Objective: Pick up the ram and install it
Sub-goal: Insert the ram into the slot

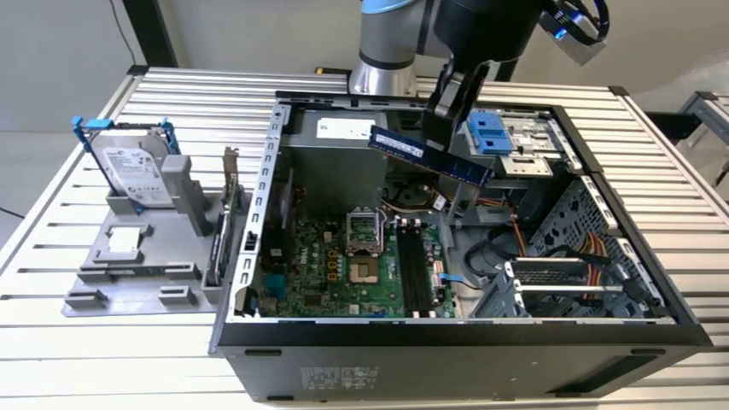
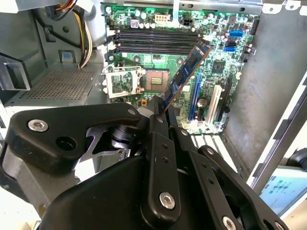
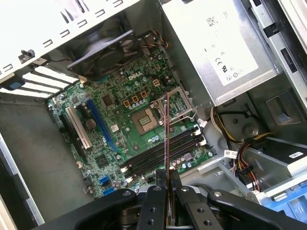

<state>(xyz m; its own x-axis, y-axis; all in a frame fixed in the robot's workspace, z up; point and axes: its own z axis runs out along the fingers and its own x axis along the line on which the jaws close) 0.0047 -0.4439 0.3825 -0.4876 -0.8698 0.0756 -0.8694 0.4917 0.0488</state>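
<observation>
Now, 1 gripper (image 1: 439, 118) clamped on 1 ram (image 1: 416, 147), above 1 open PC case (image 1: 456, 335), 1 mobo (image 1: 341, 273)

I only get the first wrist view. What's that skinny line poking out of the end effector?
Observer: That's the ram, edge-on for you. In the exterior view it's a long dark stick, tilted, gripped by the end effector above the open computer case.
Operator: Is anything outside the case?
Observer: Yes. A hard drive stands upright in a grey holder, on the exterior view's left.
</observation>
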